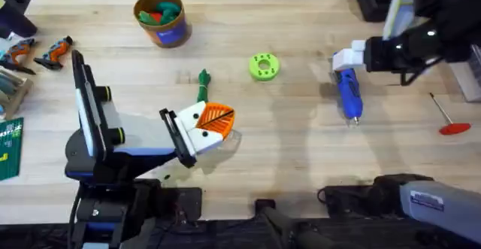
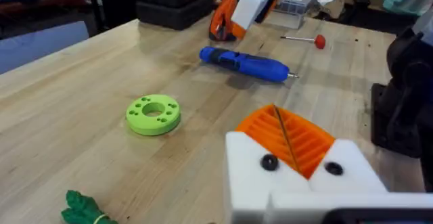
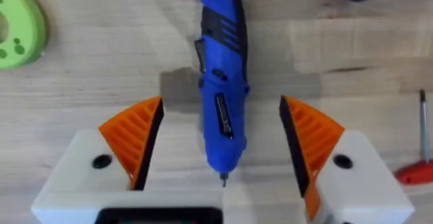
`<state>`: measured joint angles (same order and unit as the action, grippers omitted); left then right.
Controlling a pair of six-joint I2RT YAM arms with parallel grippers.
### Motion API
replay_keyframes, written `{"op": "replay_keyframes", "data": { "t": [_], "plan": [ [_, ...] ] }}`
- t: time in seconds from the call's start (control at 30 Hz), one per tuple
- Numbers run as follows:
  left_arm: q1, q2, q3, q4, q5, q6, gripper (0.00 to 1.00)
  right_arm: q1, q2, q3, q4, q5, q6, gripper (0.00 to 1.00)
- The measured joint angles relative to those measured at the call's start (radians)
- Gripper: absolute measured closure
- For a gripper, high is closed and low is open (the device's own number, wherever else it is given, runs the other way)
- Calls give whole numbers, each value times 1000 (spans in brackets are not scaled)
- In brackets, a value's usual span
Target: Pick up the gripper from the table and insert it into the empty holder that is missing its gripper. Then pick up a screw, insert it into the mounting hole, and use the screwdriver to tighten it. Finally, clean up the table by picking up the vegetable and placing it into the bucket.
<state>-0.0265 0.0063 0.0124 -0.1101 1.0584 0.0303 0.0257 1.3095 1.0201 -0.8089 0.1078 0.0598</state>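
Up close under the overhead camera, the left arm took up the lower left, its left gripper [image 1: 213, 122] with orange pads pressed together on nothing, sitting just beside the lower end of the vegetable [image 1: 203, 84], which it partly covered. Further back sat the bucket [image 1: 163, 17] with green and red bits inside, well apart from everything. A lime-green disc [image 1: 263, 65] lay mid-table. Over on the right, the right gripper [image 1: 347, 59] hovered at the back end of the screwdriver [image 1: 349, 95], the arm itself dark and cut off by the edge. A red-handled tool [image 1: 446, 118] lay near the right edge. Some small orange-and-black bits were at the far left edge, too small to make out.

From the left wrist, the fingers [image 2: 287, 137] were closed flat against each other. Just a scrap of the vegetable [image 2: 82, 208] showed, cut off at the corner. Disc [image 2: 153, 114] and screwdriver [image 2: 245, 63] lay beyond, the right gripper [image 2: 233, 14] blurry behind it.

From the right wrist, the fingers [image 3: 134, 137] stood wide apart either side of the screwdriver [image 3: 222, 82], not touching it. Disc [image 3: 19, 26] and red-handled tool [image 3: 418, 163] were both clipped by the edges
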Motion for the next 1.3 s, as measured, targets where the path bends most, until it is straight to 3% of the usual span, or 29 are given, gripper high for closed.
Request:
{"op": "replay_keyframes", "data": {
  "t": [0.47, 0.7, 1.03, 1.3],
  "plan": [
    [0, 0, 0, 0, 0, 0, 985, -3, 254, -1, 150, 0, -99, 11],
    [0, 0, 0, 0, 0, 0, 985, -4, 369, 25, 121, -3, -110, 10],
    [0, 0, 0, 0, 0, 0, 985, -19, 396, 56, 132, -12, -120, 12],
    [0, 0, 0, 0, 0, 0, 985, -53, 399, 58, 135, -11, -120, 143]
  ]
}}
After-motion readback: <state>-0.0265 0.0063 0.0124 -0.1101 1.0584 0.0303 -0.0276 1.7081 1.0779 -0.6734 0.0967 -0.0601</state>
